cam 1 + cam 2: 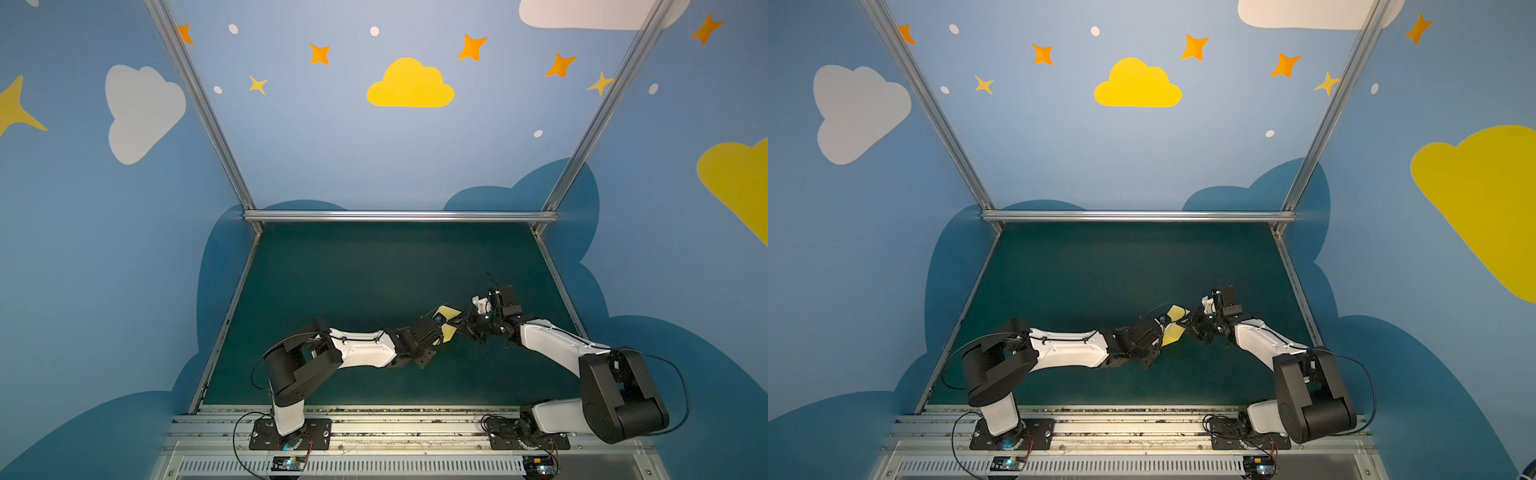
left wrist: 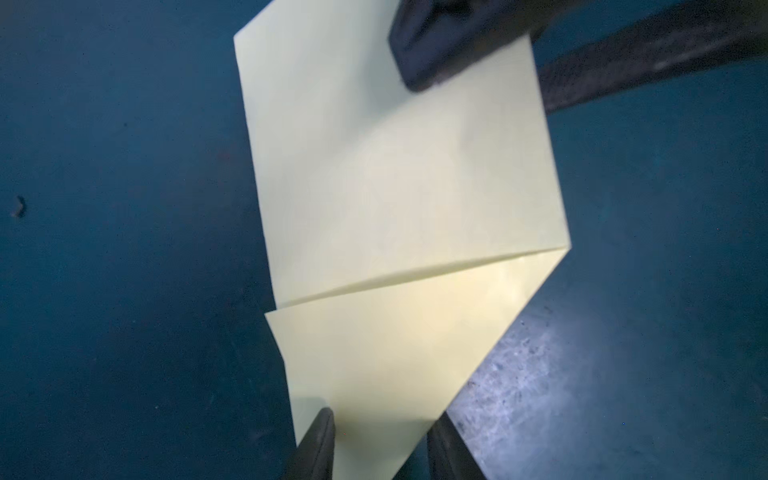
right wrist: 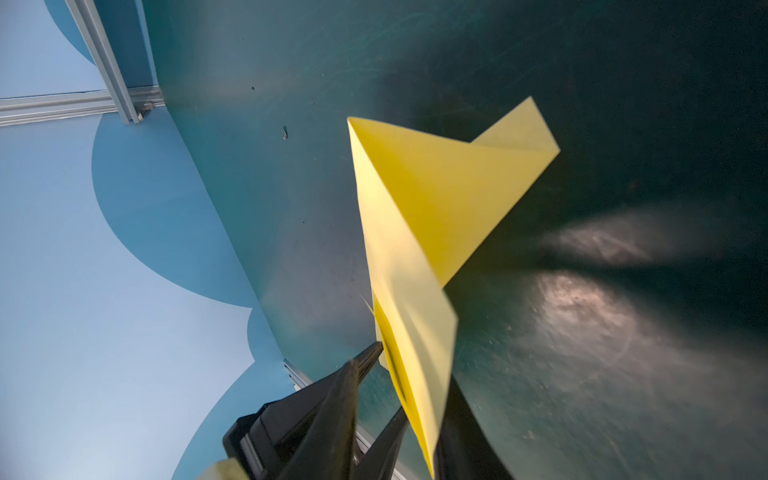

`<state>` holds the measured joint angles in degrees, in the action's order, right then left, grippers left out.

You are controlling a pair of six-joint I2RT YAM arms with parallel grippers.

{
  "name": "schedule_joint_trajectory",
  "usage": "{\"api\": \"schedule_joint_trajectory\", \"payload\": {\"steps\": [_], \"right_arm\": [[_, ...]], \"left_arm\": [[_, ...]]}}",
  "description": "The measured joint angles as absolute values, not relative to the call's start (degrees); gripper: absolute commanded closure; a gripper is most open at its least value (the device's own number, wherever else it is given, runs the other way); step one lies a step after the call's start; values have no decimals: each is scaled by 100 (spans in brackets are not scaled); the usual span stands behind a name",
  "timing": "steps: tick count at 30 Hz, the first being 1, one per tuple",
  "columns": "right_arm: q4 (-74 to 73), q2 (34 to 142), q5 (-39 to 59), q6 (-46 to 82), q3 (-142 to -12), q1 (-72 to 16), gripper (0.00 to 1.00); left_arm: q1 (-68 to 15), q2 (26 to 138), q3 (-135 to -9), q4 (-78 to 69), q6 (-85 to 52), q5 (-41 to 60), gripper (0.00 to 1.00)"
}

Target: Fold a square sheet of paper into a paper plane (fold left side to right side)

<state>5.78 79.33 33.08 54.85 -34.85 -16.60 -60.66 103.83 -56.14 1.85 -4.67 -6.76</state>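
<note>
Both arms meet right of centre over the green bench [image 1: 374,270]. In both top views the sheet of paper [image 1: 448,311] [image 1: 1173,336] is just two yellow slivers, because the wrists cover the rest. The left wrist view opens it up: a folded layer with a slanted edge, narrowing to a point. That point sits in the left end effector [image 2: 386,428], whose fingers stand apart on either side, not pinching. At the far edge a dark finger [image 2: 449,45] of the other arm lies over the paper. The right wrist view shows the lift: the right end effector [image 3: 411,374] has its fingers apart around the sheet, which is off the bench with a triangular flap fanning out. A small scuff [image 3: 285,132] marks the bench beyond.
</note>
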Motion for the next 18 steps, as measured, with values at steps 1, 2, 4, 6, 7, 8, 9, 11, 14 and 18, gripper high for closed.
{"api": "schedule_joint_trajectory", "payload": {"steps": [1, 2, 4, 6, 7, 8, 9, 11, 14, 18], "right_arm": [[578, 7940, 3310, 5485, -3489, -1660, 71], [576, 7955, 3312, 5485, -3500, -1660, 71], [574, 7990, 3317, 5485, -3531, -1660, 71], [545, 8025, 3326, 5483, -3546, -1660, 71], [534, 8044, 3332, 5483, -3546, -1660, 71], [532, 8062, 3341, 5483, -3546, -1660, 71], [532, 8079, 3350, 5483, -3546, -1660, 71], [532, 8112, 3354, 5483, -3546, -1660, 71], [532, 8123, 3358, 5483, -3555, -1660, 71], [530, 8145, 3358, 5481, -3597, -1660, 70]], "left_arm": [[-6066, 10383, -5614, 178, -467, -674, 70], [-6066, 10383, -5614, 172, -462, -670, 72], [-6066, 10383, -5614, 154, -454, -655, 76], [-6066, 10383, -5614, 148, -445, -639, 79], [-6066, 10383, -5614, 148, -445, -628, 80], [-6066, 10383, -5614, 150, -443, -620, 82], [-6066, 10383, -5614, 148, -440, -609, 83], [-6066, 10383, -5614, 150, -427, -589, 85], [-6066, 10383, -5614, 148, -425, -567, 88], [-6066, 10383, -5614, 150, -423, -565, 92]]}}
